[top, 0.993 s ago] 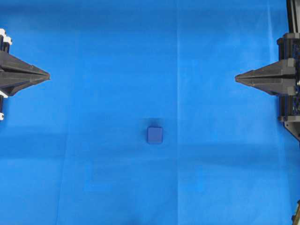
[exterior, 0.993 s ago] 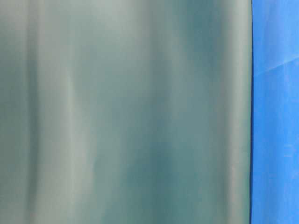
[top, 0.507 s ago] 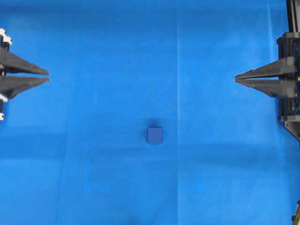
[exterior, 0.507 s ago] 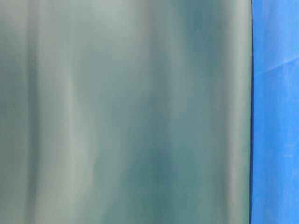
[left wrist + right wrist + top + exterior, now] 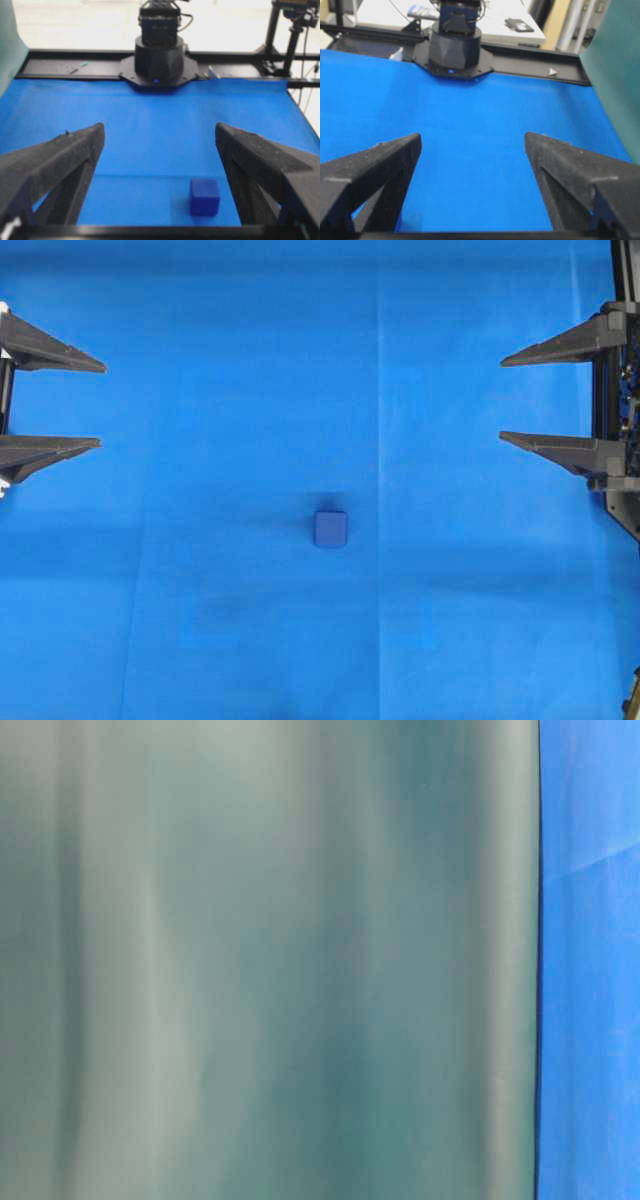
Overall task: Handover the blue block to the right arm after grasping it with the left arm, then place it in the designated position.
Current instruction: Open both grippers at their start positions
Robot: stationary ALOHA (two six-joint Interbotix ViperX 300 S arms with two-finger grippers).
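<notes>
On the blue cloth I see the blue block lying untouched mid-table, well apart from my left gripper and right gripper, both spread wide and empty, so every step remains.

Bright blue matt cloth with faint fold creases; small dark blue block, smooth plastic look; black pointed gripper fingers, grainy matt plastic.

The blue block lies on the cloth, midway between both arms.
</notes>
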